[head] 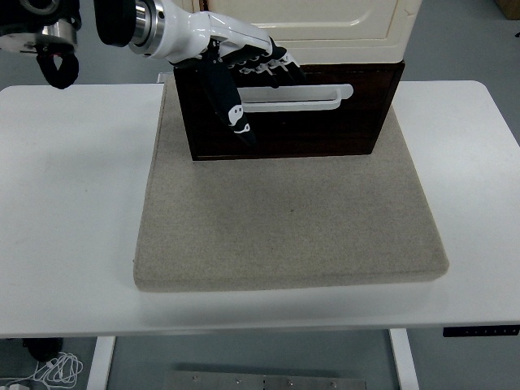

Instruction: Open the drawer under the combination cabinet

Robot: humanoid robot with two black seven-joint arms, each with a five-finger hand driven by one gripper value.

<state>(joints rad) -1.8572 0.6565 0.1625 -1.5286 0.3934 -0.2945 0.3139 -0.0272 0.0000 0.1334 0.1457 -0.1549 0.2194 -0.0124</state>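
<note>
We look down on a white rectangular table [73, 203] with a grey floor showing beyond its far edge and below its near edge. A square beige felt mat [288, 219] lies in the middle of the table, and at the mat's far end stands the cream-coloured combination cabinet [357, 28], with a dark brown wooden drawer [325, 126] under it. The drawer front faces us and carries a long white bar handle [313, 97]. The drawer front sits about flush under the cabinet, so we judge it closed.

The left hand [244, 69], black-fingered with a white shell on its back, reaches in from the upper left and is at the left end of the handle. Its fingers [276, 65] are open, their tips at the top of the bar, and the thumb [231, 110] points down across the drawer front. We cannot tell whether the fingers actually press on the bar or are only over it.

The cabinet's upper part is cut off by the top of the picture, and the hand hides the handle's left end. At the bottom left, under the table, we see a tangle of white cable [57, 370].

The near half of the mat lies bare in front of the drawer, and bare table runs down both sides of the mat.
</note>
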